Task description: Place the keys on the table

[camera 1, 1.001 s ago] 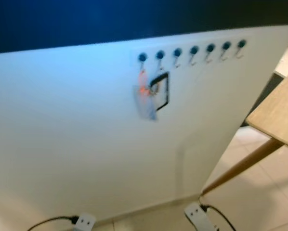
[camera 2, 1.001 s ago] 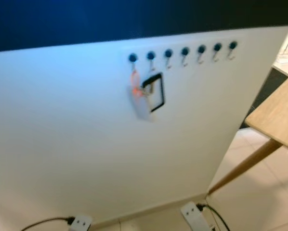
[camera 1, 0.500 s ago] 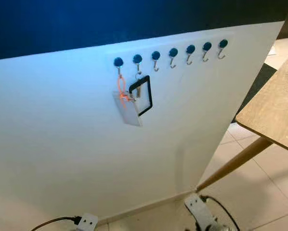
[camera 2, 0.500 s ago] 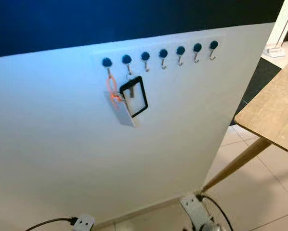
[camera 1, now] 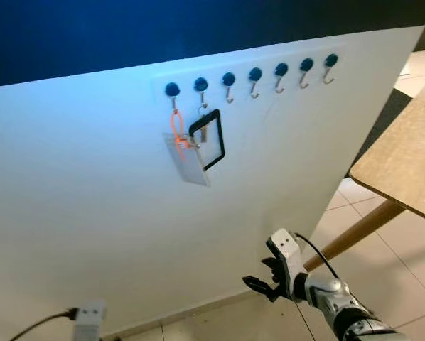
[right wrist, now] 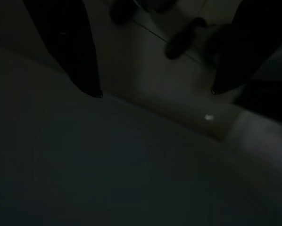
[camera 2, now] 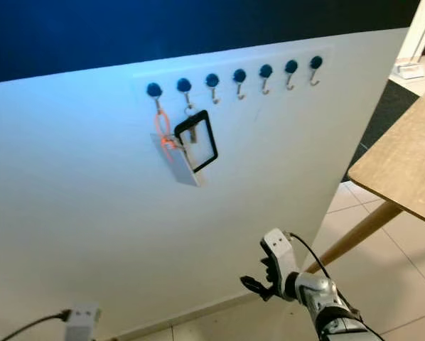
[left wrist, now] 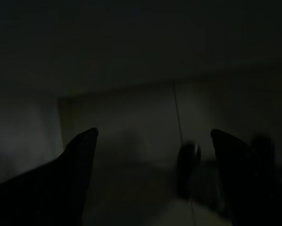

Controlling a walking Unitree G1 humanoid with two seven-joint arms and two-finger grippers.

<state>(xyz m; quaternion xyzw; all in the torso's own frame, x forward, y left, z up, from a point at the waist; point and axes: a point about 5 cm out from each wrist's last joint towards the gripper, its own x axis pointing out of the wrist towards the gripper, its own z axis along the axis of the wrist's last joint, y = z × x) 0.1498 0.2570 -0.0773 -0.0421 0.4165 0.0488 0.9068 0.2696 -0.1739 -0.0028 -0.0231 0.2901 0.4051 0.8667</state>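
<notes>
Left eye view, facing a white wall panel (camera 1: 92, 213): the keys (camera 1: 187, 145), on an orange loop with a clear tag and black frame, hang lengthwise downward from the leftmost hooks (camera 1: 173, 91), well above and to the left of the right gripper (camera 1: 264, 283). That gripper, low near the floor, has its black fingers (right wrist: 75, 56) spread apart and empty, and looks the nearer arm for an upward reach. The left gripper (left wrist: 150, 141) is moving, fingers apart; the wooden table (camera 1: 404, 170) stands to the right.
</notes>
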